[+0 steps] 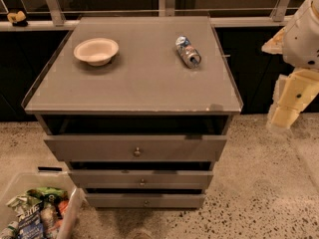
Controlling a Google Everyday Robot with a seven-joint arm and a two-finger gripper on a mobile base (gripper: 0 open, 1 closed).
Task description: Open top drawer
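The top drawer (99,148) is the widest grey front of three, just under the grey cabinet top (139,83). Its small round metal knob (137,152) sits at the centre. A dark gap shows between the cabinet top's edge and the drawer front, and the front stands out further than the two below. Two slimmer drawer fronts (114,179) lie beneath it. My gripper (288,103), cream-coloured on a white arm, hangs in the air to the right of the cabinet, well away from the knob and holding nothing.
A white paper bowl (96,50) and a crushed can lying on its side (188,51) are on the cabinet top. A clear plastic bin of snack bags (35,215) stands on the speckled floor at the lower left. A railing runs behind the cabinet.
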